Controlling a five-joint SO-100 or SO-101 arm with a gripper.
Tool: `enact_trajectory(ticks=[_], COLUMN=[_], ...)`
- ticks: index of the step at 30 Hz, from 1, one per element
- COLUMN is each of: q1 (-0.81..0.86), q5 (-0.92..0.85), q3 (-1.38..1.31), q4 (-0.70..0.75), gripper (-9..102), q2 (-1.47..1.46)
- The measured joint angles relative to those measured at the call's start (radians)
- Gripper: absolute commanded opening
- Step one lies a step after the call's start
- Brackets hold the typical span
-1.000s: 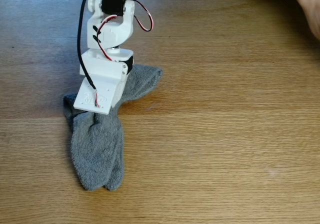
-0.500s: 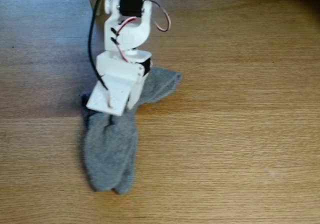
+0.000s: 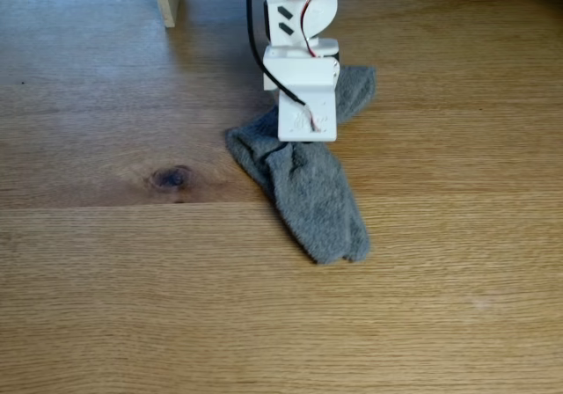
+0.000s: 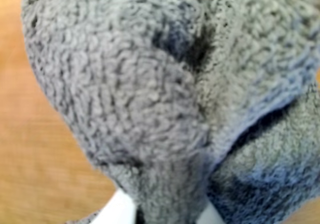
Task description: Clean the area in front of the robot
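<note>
Tabletop (image 3: pixel 422 262): we are wiping it with a gray cloth (image 3: pixel 317 196) lying mid-table, right of the knot (image 3: pixel 170 178). Gripper (image 3: pixel 305 137) is pressing down on the cloth; we cannot tell its grip. We are judging cleaning as under way, most surface remaining.

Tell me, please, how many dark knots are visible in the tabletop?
1: the dark knot lies left of the gray cloth in the fixed view; the cloth may hide others.

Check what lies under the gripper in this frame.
A gray cloth lies under the gripper, spread on the oak tabletop. In the wrist view the cloth is bunched between the white fingers. The fingertips show on either side of it and the table directly beneath is covered, but the jaw state is unclear.
</note>
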Motion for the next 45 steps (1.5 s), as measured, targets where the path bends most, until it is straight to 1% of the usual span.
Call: enact_trajectory(ticks=[6,11,13,14,21,28,31,36,41,45], q1=[0.158,0.341,0.382,0.383,0.327,0.261,0.247,0.218,0.005,-0.072], q5=[-0.044,-0.044,-0.034,-0.028,0.018,0.049,0.086,0.153,0.153,0.153], q3=[0.080,0.083,0.067,0.048,-0.104,-0.124,-0.147,-0.190,-0.210,-0.216], q4=[-0.129,-0.347,-0.388,-0.387,-0.233,-0.222,-0.167,-0.051,0.046,0.081], gripper=[0,0,0,0,0,0,0,0,0,0], q2=[0.023,0.006,-0.023,-0.038,-0.133,-0.210,-0.199,-0.067,0.135,0.242])
